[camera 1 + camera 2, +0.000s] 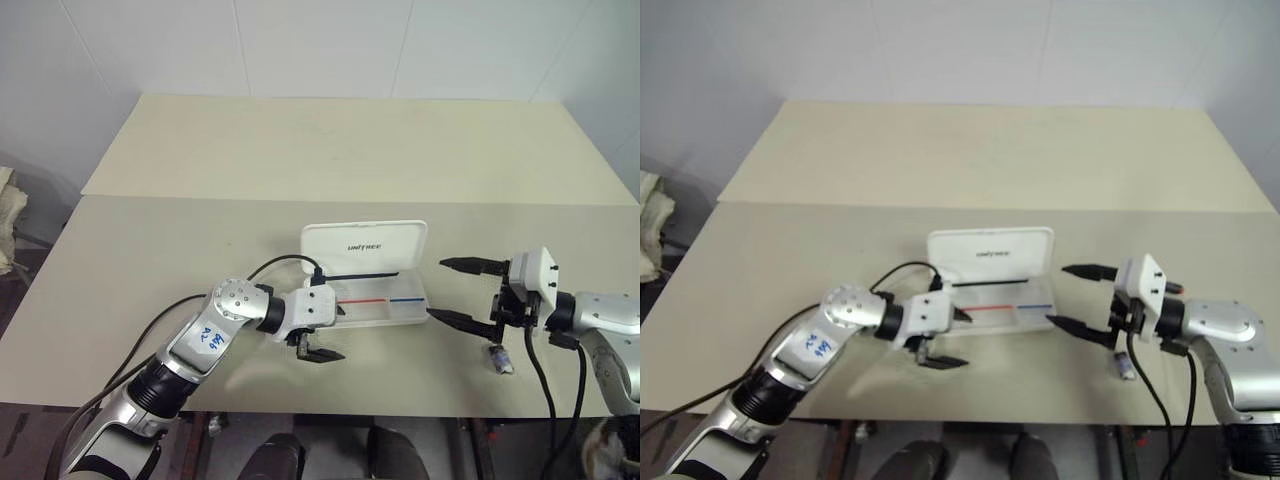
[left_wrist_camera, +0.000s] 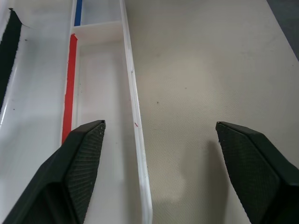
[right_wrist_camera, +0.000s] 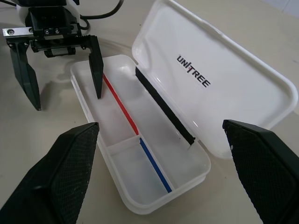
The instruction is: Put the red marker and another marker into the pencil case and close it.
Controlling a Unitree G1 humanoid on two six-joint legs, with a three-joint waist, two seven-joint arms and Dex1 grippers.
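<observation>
Left gripper [image 3: 65, 77] spread wide astride my white hard-plastic pencil case's [image 3: 140, 154] front wall, holding nothing; next I fetch a marker.

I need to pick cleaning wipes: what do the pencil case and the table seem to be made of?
The pencil case looks like glossy, slightly translucent white hard plastic: light reflects off its lid and thin moulded walls. The table looks like a matte beige laminate board, faintly textured up close, though the core material cannot be told.
</observation>
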